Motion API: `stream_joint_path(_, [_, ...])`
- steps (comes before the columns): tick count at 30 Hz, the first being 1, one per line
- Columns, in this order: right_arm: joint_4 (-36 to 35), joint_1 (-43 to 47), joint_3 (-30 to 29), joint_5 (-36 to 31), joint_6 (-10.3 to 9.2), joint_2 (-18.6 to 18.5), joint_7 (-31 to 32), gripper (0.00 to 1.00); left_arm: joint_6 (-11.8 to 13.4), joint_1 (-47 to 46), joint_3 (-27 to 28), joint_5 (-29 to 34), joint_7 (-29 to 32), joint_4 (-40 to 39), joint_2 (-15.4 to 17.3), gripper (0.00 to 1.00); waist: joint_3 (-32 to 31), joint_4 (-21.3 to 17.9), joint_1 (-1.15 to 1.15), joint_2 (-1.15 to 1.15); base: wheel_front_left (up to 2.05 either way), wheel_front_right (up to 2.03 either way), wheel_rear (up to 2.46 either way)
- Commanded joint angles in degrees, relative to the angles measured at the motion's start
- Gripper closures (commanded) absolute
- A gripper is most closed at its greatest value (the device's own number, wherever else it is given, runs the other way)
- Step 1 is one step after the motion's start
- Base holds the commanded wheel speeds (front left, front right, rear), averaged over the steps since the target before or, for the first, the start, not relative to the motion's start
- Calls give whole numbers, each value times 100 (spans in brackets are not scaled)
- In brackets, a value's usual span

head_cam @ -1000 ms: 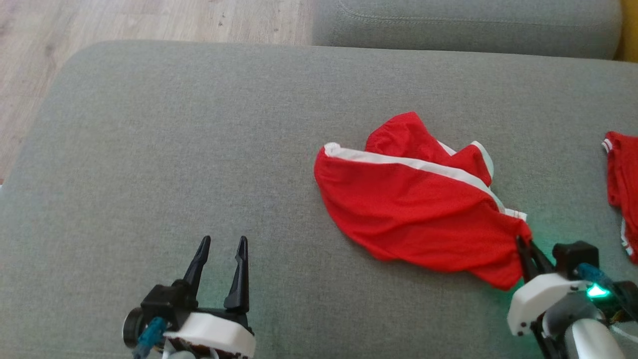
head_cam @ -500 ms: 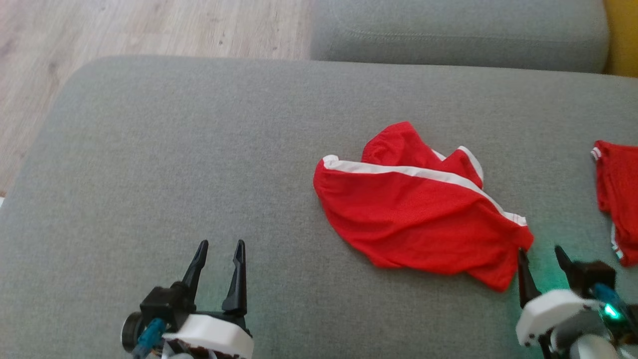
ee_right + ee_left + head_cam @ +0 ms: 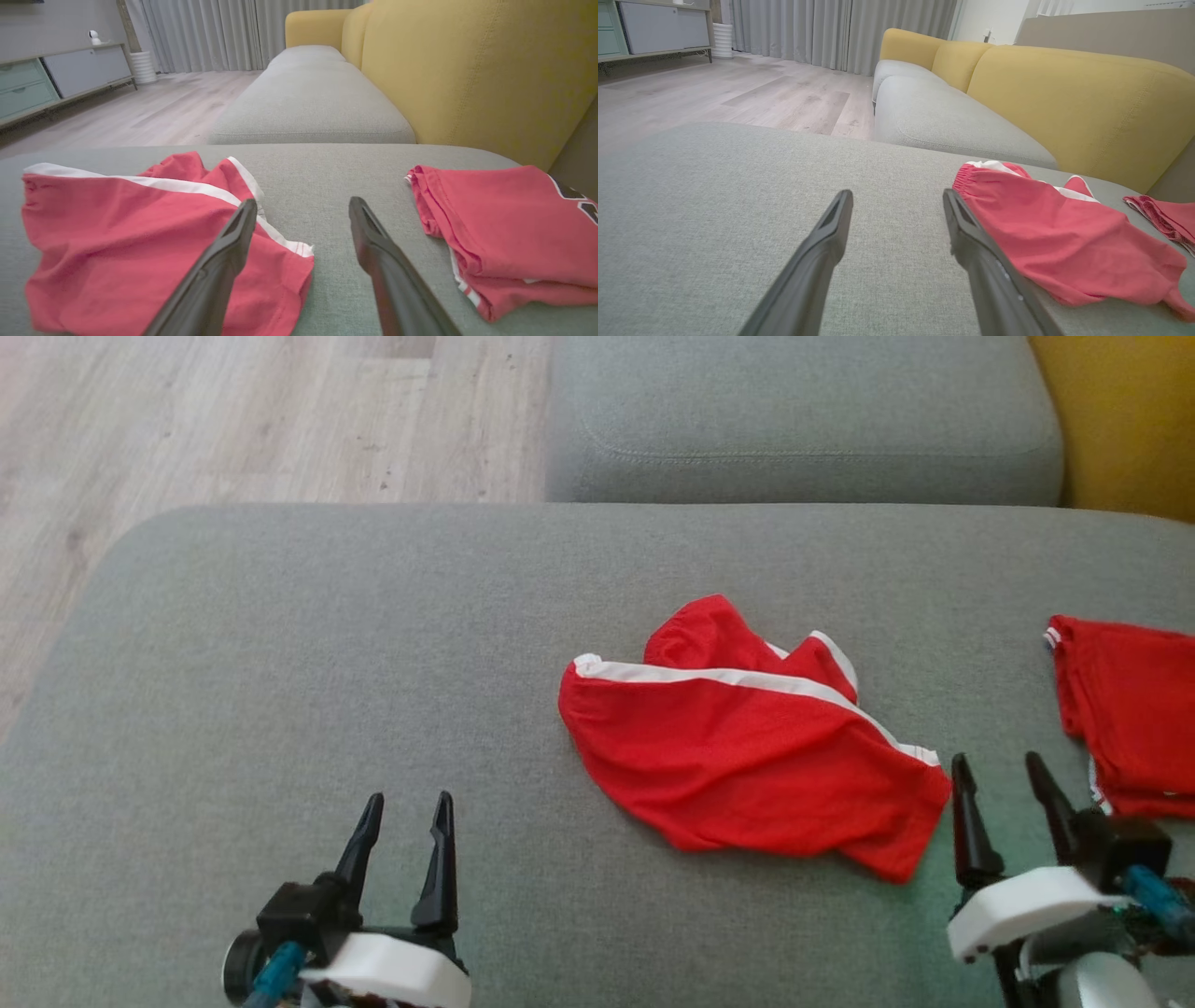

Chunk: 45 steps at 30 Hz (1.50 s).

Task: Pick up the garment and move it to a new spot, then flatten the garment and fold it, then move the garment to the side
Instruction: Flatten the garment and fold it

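Note:
The garment [image 3: 747,765], red shorts with a white side stripe, lies crumpled on the grey cushion [image 3: 327,644], right of centre. It also shows in the left wrist view [image 3: 1064,233] and the right wrist view [image 3: 131,238]. My right gripper [image 3: 997,775] stands open just right of the shorts' near corner, with nothing between its fingers [image 3: 219,261]. My left gripper [image 3: 408,807] is open at the lower left, well apart from the shorts, over bare cushion [image 3: 714,224].
A second red garment [image 3: 1120,709], folded, lies at the right edge of the cushion [image 3: 504,224]. Another grey seat cushion [image 3: 794,420] lies beyond, with a yellow backrest [image 3: 1120,420] at the right. Wooden floor [image 3: 233,420] lies past the cushion's far left edge.
My right gripper has let go of the shorts' corner, opened and lifted. The shorts now lie free. The head camera has tilted, so the scene sits lower in view.

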Motion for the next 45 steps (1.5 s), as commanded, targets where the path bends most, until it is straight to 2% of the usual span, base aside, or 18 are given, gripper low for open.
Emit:
stream_joint_path(1, [-302, -48, 228, 104, 37, -35, -22, 0, 35, -119, 221, -19, -47, -193, 104, 0, -26, -14, 1, 0, 0, 0, 0])
stream_joint_path(9, [-658, 171, 478, 395, 37, -34, 105, 0, 96, -113, 218, -22, -21, -225, 143, 0, -56, 8, 1, 0, 0, 0, 0])
stream_joint_path(25, [-864, 244, 544, 446, 37, -34, 213, 0, 148, -262, 138, 9, 162, -168, 212, 0, 52, 32, 1, 0, 0, 0, 0])
stream_joint_path(30, [-974, 185, 575, 390, 37, -34, 323, 0, 26, -943, -117, 203, 668, -207, 219, 0, 270, 38, 1, 0, 0, 0, 0])
stream_joint_path(36, [-1157, -21, 627, 261, 37, -34, 498, 0, -272, -2145, -489, 325, 1505, -65, -82, 0, 698, -30, 1, 0, 0, 0, 0])
stream_joint_path(45, [-1287, -284, 840, 124, 37, -34, 668, 0, -461, -3351, -727, 368, 2228, 974, -499, 0, 1271, -278, 1, 0, 0, 0, 0])
